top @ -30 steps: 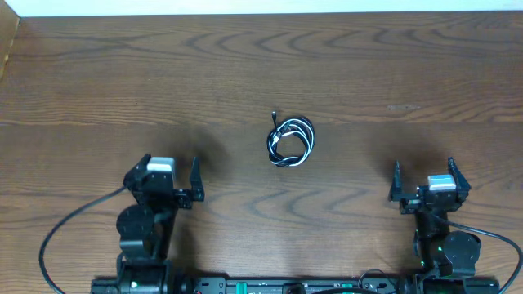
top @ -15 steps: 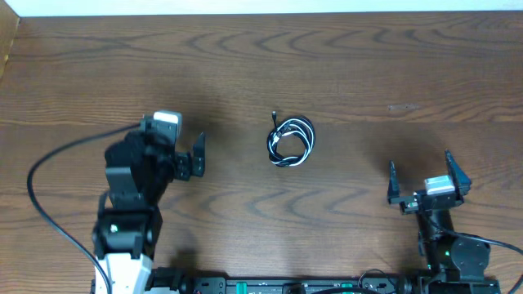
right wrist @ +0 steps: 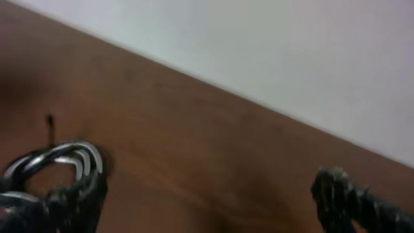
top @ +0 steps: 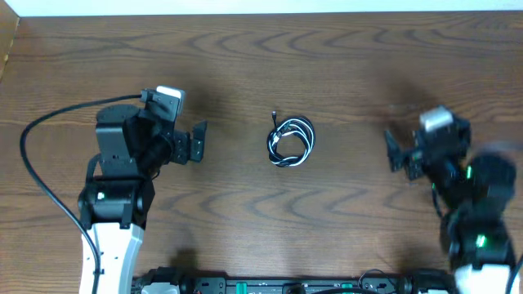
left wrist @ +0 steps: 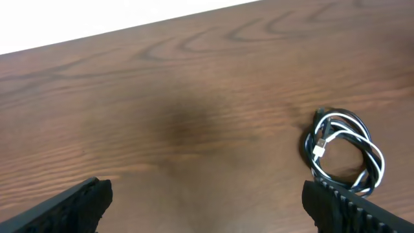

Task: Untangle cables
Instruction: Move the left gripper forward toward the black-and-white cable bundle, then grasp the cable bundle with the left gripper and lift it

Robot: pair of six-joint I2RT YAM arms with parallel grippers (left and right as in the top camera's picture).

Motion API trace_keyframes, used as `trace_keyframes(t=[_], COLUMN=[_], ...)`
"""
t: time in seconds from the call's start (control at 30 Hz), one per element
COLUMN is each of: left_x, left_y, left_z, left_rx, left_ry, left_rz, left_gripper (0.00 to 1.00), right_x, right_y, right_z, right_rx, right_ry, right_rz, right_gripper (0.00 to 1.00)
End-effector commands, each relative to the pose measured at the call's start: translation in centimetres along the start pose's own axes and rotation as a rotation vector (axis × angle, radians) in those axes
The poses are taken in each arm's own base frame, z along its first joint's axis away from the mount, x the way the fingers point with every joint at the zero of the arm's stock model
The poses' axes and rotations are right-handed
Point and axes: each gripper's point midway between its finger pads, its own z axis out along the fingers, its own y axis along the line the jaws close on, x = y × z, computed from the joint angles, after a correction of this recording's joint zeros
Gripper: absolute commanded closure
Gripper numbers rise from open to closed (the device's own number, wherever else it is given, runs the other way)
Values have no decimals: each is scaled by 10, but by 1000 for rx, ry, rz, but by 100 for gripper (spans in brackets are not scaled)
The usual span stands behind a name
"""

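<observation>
The left fingers (top: 198, 143) stand wide apart with nothing between them, and so do the right fingers (top: 392, 149), though the right arm is blurred in the overhead view. Both pairs point forward across the desk (top: 327, 65) toward its far edge, and near its middle the cables (top: 290, 141) lie as one small coil, black and white strands wound together, flat on the wood and touching neither arm. The coil sits between the two arms, roughly level with both pairs of fingertips, to the right of the left fingers and to the left of the right ones. The gaps look close to even, the left perhaps slightly shorter. In the left wrist view the coil appears ahead and off to the right, close above the right-hand finger, so that arm probably needs a sideways shift to centre on it. In the right wrist view it sits low at the left edge, partly behind a finger. The coil is a loose oval, its long axis running at a slant rather than squarely across the desk, with a thin black plug end (top: 274, 116) poking out on its far left side, the freest piece to pinch.
</observation>
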Motion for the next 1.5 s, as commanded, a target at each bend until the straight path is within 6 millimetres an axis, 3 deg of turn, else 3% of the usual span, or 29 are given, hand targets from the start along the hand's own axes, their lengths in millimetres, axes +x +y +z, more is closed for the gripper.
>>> trace_keyframes(t=[0.0, 0.23, 0.43, 0.63, 0.73, 0.9, 0.93, 1.03, 1.07, 1.17, 1.27, 1.33, 1.47], left_x=[-17, -33, -38, -33, -26, -32, -30, -16, -7, 18, 37, 47, 69], left_y=[-7, -17, -29, -43, -54, -74, -78, -85, -84, -79, -83, -88, -107], left_z=[-1, 7, 17, 39, 40, 41, 43, 53, 59, 78, 96, 106, 126], left_rx=[35, 93, 146, 155, 168, 275, 281, 272, 230, 68, -46, -96, -126], left_ry=[-12, 138, 334, 412, 466, 466, 476, 528, 562, 645, 697, 722, 789], left_rz=[27, 15, -51, -194, -372, -407, -403, -395, -423, -510, -513, -511, -509], left_gripper=[0, 0, 0, 0, 0, 0, 3, 27, 32, 32, 35, 48, 70], right_x=[-31, -47, -47, -61, -69, -69, -70, -70, -69, -60, -43, -31, -18], right_y=[4, -6, -10, 1, 9, 21, 24, 31, 29, 17, -11, -23, -24], right_z=[18, 50, 56, 54, 53, 47, 47, 47, 49, 61, 77, 83, 94], right_rx=[-133, -272, -347, -395, -442, -501, -518, -556, -551, -462, -263, -169, -157], right_ry=[46, 307, 425, 379, 348, 357, 356, 347, 344, 381, 463, 506, 547], right_rz=[-25, 28, -61, 47, 92, 168, 192, 215, 211, 265, 394, 460, 492], right_gripper=[2, 2, 1, 1, 1, 1, 1, 1, 7, 18, 33, 39, 42])
